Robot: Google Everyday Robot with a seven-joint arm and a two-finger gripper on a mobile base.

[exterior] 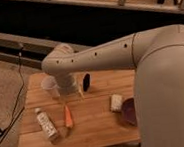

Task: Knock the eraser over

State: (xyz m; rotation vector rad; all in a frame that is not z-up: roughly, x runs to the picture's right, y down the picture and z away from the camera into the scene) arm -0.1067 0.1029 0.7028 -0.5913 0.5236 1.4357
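Observation:
The eraser (86, 81) is a small black block with rounded corners, standing on its edge on the wooden table (97, 127) near the back middle. My arm reaches in from the right, across the table. The gripper (71, 90) hangs down from the wrist just left of the eraser, close to it, with a thin finger (81, 92) showing beside the block. A clear cup (50, 86) stands just left of the gripper.
An orange carrot (67, 116) lies in the middle front. A small bottle (47, 125) lies at the front left. A small white block (116, 102) and a dark bowl (128, 112) sit at the right. A cable (15, 105) runs along the floor at left.

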